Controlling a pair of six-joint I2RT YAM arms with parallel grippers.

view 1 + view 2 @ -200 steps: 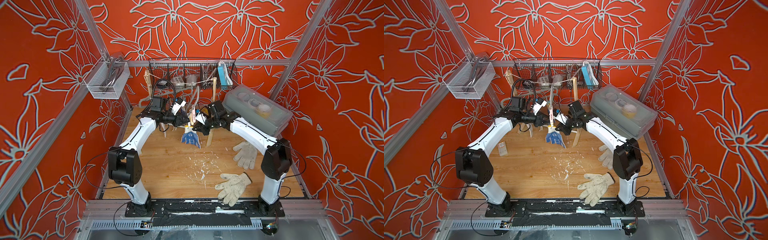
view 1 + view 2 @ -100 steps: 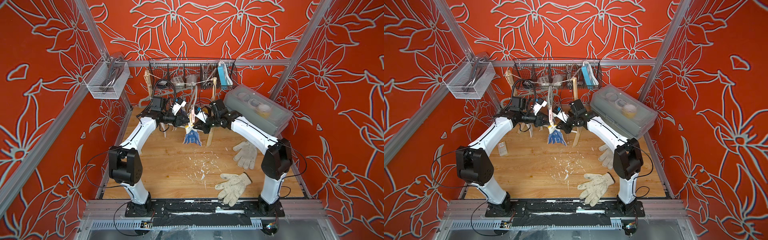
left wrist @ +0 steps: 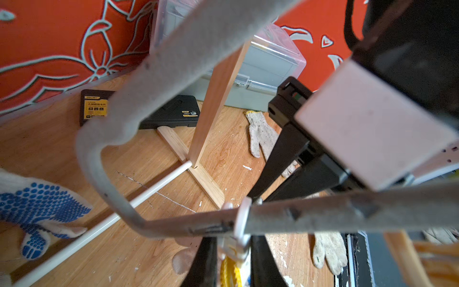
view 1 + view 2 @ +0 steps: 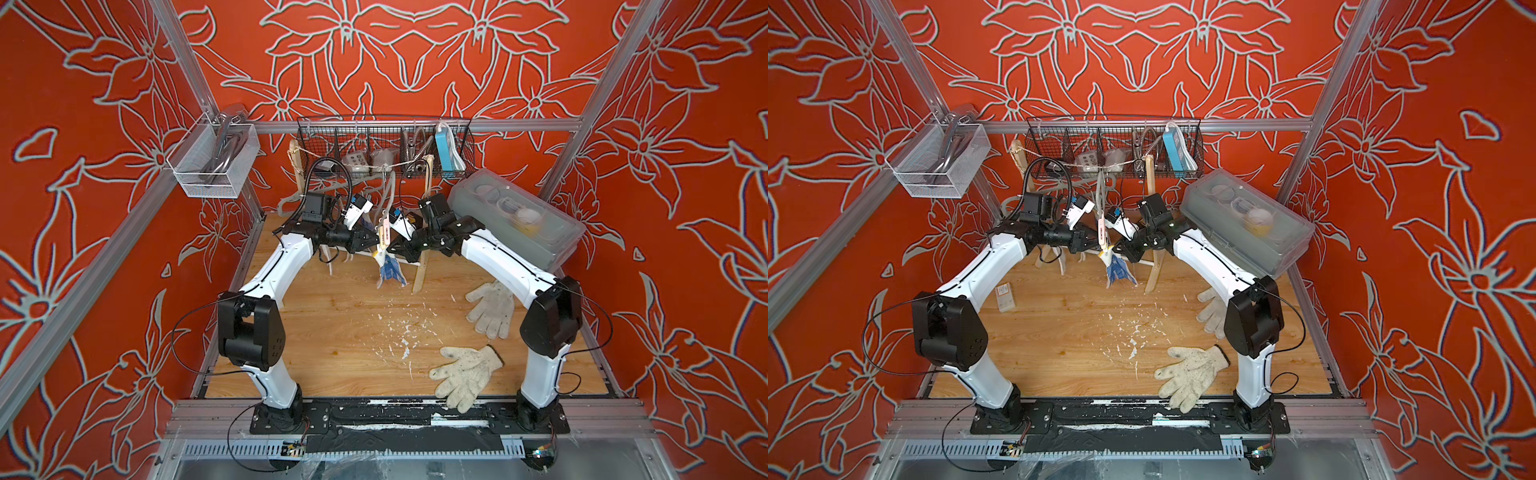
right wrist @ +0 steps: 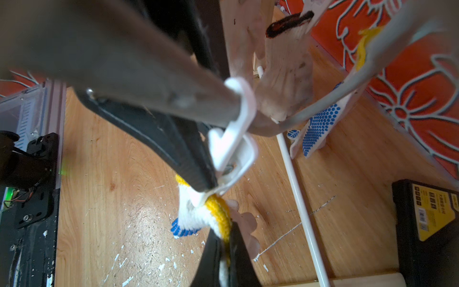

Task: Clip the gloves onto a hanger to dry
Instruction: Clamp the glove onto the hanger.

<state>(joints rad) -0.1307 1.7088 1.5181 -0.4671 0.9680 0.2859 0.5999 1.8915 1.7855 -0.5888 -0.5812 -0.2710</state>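
Blue-dotted glove (image 4: 390, 270) (image 4: 1117, 268): yellow-edged cuff up at white clip (image 5: 221, 145) of grey hanger (image 3: 173, 62), fingers down, centre of frame in both top views. Right wrist view: black-cuffed glove (image 5: 288, 74) and second dotted glove (image 5: 320, 129) hang farther along hanger. Two soiled off-white gloves flat on table (image 4: 332, 332): plain glove (image 4: 490, 307) mid-right, speckled glove (image 4: 465, 376) lower right.

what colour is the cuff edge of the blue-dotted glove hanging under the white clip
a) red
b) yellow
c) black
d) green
b: in the right wrist view the blue-dotted glove has a yellow knit cuff edge just below the white clip, pinched by the right gripper.
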